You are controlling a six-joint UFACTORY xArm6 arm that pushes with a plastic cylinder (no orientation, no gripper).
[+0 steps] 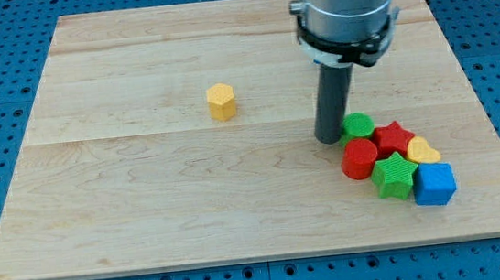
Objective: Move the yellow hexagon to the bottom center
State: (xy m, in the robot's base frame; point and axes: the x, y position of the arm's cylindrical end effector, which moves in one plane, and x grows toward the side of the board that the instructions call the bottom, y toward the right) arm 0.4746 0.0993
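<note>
The yellow hexagon stands alone on the wooden board, a little left of the board's middle and above it. My tip rests on the board well to the right of the hexagon and slightly lower. It stands right beside the left edge of the green round block, at the upper left of a cluster of blocks; contact cannot be told.
The cluster at the lower right holds a red round block, a red star, a green star, a yellow heart-like block and a blue cube. The arm's grey body hangs over the upper right.
</note>
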